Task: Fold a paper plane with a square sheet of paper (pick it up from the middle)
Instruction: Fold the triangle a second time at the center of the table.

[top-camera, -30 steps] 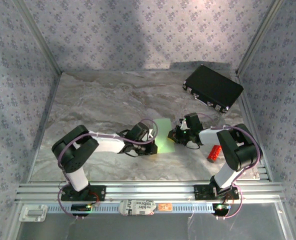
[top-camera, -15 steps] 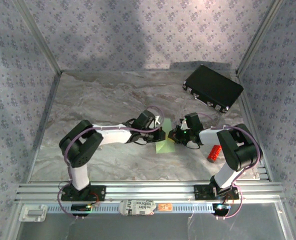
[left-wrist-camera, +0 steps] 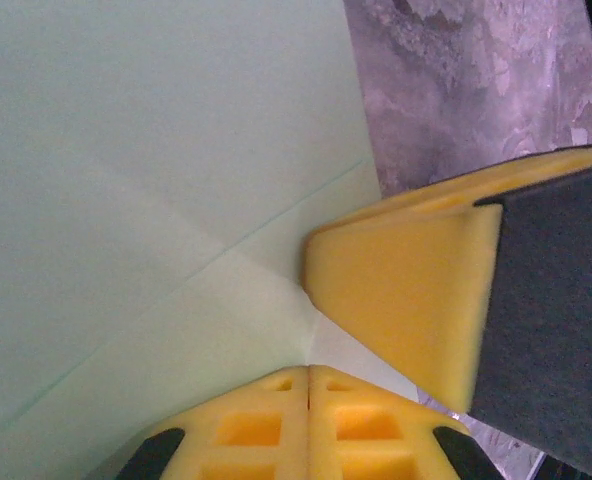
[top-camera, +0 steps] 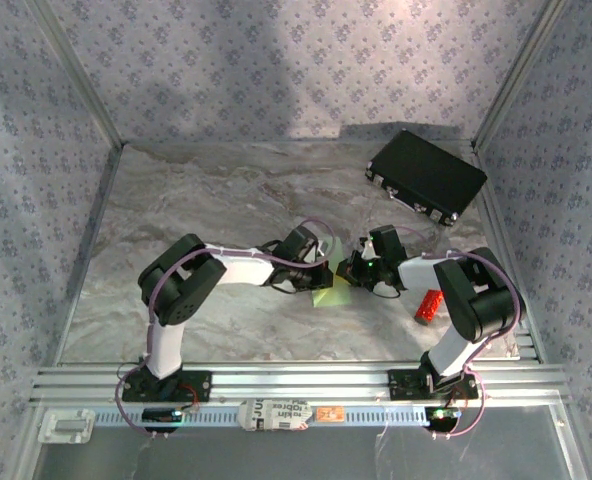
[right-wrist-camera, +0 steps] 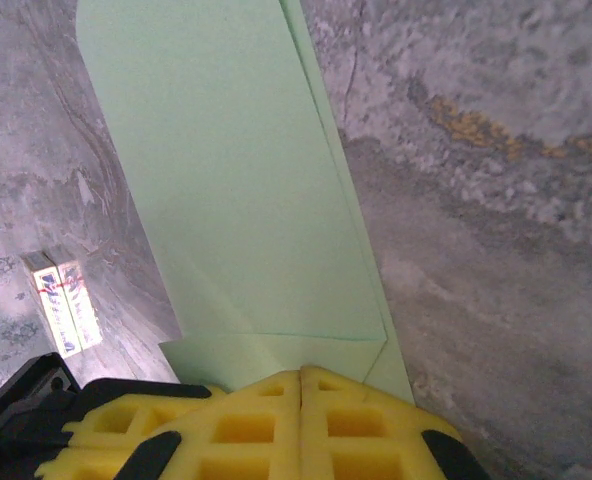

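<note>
Two pairs of jaws, the right tight on the creased pale green paper [right-wrist-camera: 236, 180], the left shut empty and pressing on it

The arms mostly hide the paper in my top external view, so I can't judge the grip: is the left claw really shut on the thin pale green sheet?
Observer: No, the left claw is shut with nothing between its yellow foam pads, its tips pressing on top of the thin pale green sheet of paper.
Operator: And the right claw?
Observer: The right claw is shut on the sheet's edge.
Operator: Any crease yet?
Observer: A straight diagonal crease crosses the sheet.
</note>
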Tool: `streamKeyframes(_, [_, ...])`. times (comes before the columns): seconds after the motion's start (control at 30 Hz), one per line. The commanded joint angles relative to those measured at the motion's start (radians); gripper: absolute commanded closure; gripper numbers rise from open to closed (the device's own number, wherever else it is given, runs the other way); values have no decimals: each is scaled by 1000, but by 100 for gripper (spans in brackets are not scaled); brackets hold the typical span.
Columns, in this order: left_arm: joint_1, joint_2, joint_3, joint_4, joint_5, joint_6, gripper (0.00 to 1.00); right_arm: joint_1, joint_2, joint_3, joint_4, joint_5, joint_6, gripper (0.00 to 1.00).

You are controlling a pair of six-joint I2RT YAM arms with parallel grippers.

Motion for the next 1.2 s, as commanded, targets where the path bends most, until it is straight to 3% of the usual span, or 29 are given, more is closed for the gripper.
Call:
streamKeyframes(0.0, [-16,-2,-21,-40,-10,27,94,-5,11,-6,-67,33,-7,100])
streamKeyframes(0.4, [-16,-77,10,-48,-9,41,93,-7,5,-10,-72,40,-10,100])
streamKeyframes(0.97, [-18,-19,-56,-37,-14,27,94,-5,0,1,-55,16,-12,100])
streamKeyframes(1.17, [-17,-98,-48,-26,-6,35,91,-7,-115,45,-137,26,-46,98])
